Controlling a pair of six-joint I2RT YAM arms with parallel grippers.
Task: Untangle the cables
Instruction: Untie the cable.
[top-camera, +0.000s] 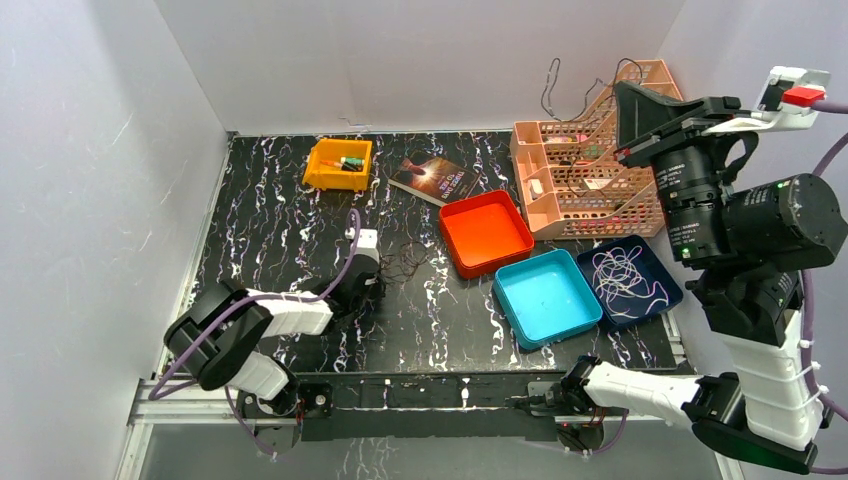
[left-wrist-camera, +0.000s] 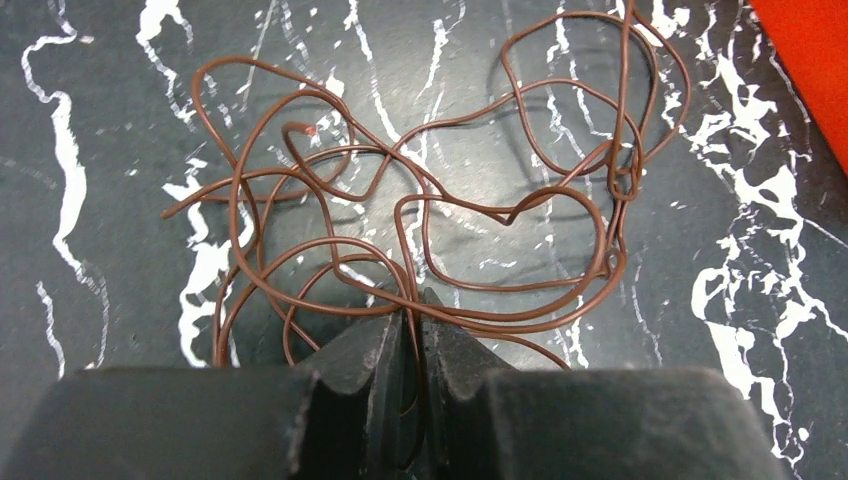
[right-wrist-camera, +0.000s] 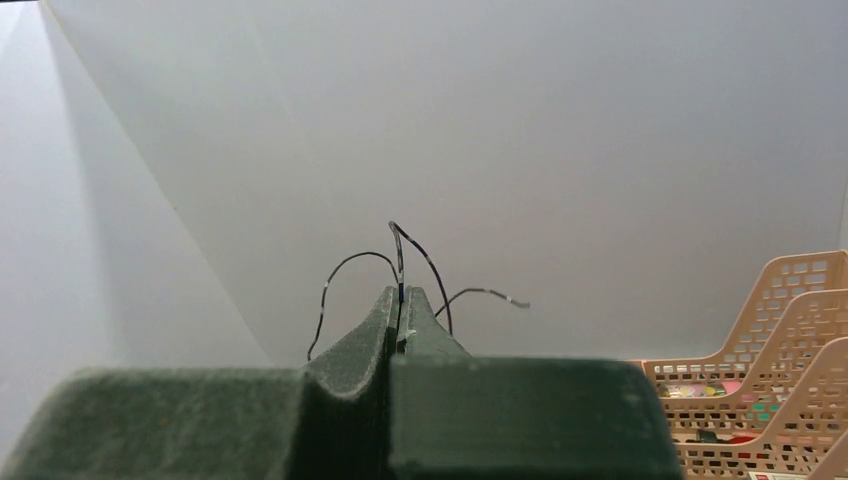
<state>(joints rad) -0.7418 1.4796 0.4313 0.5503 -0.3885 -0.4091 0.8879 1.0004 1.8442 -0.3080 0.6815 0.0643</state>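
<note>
Jaws pressed together; left gripper (left-wrist-camera: 410, 312) pinching brown cable (left-wrist-camera: 612, 190) on table (left-wrist-camera: 700, 330), right gripper (right-wrist-camera: 400, 300) pinching black cable (right-wrist-camera: 412, 243) aloft

The black, white-veined marble-pattern table (top-camera: 290, 230) carries a square red plastic tray (top-camera: 486, 232), with a tangle of thin brown cable (top-camera: 405, 262) just left of it, a dark paperback book (top-camera: 433, 179) and a yellow plastic bin (top-camera: 322, 172) beyond it leftward, a peach lattice basket (top-camera: 590, 190) touching its right, and a light-blue square tray (top-camera: 546, 297) and a dark-blue square tray (top-camera: 655, 272) nearer and rightward.
</note>
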